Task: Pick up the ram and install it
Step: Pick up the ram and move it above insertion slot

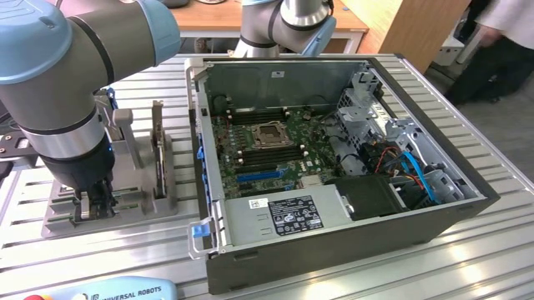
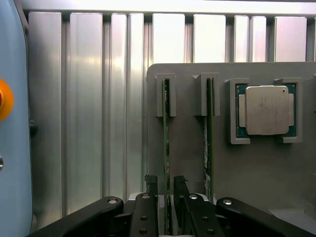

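Two ram sticks stand on edge in slots of a grey holder (image 2: 256, 168). My gripper (image 2: 166, 181) is down over one ram (image 2: 166, 143), one black finger on each side of its thin green edge, with a small gap on both sides, so the jaws are open. The second ram (image 2: 209, 138) stands in the neighbouring slot. In the exterior view the arm reaches down onto the holder (image 1: 125, 206) at the left, gripper (image 1: 92, 203) low in it, with a ram stick (image 1: 157, 147) upright beside it.
A silver processor chip (image 2: 266, 109) lies in a pocket of the holder. The open computer case (image 1: 334, 244) with its motherboard (image 1: 259, 150) sits at the exterior view's right of the holder. A blue teach pendant (image 1: 117, 290) lies at the front edge. A person (image 1: 509, 37) stands far right.
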`<state>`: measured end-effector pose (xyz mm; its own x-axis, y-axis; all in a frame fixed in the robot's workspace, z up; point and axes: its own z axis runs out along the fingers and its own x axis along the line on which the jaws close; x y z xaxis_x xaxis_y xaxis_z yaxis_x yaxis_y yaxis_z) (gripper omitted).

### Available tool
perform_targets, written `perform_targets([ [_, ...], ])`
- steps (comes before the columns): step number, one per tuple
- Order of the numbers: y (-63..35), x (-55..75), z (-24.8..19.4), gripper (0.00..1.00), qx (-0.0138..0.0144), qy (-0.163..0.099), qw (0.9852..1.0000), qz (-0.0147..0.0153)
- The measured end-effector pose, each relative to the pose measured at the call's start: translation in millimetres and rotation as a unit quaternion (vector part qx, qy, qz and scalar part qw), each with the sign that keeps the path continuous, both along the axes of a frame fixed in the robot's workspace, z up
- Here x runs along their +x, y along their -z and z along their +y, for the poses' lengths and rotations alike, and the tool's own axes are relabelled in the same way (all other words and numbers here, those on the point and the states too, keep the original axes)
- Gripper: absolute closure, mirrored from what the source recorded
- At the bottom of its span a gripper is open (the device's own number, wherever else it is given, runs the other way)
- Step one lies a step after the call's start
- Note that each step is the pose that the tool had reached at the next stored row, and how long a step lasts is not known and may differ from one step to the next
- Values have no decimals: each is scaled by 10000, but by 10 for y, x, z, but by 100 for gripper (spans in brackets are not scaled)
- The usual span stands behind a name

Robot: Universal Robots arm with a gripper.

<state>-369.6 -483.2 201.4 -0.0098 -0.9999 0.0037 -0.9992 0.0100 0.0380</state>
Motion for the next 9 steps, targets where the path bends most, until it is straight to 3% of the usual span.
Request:
perform_targets([
  [4, 0, 0, 0, 73, 0, 0, 10000, 0],
  [6, 0, 0, 0, 75, 0, 0, 10000, 0],
  [7, 0, 0, 0, 81, 0, 0, 10000, 0],
  [9, 0, 0, 0, 81, 0, 0, 10000, 0],
])
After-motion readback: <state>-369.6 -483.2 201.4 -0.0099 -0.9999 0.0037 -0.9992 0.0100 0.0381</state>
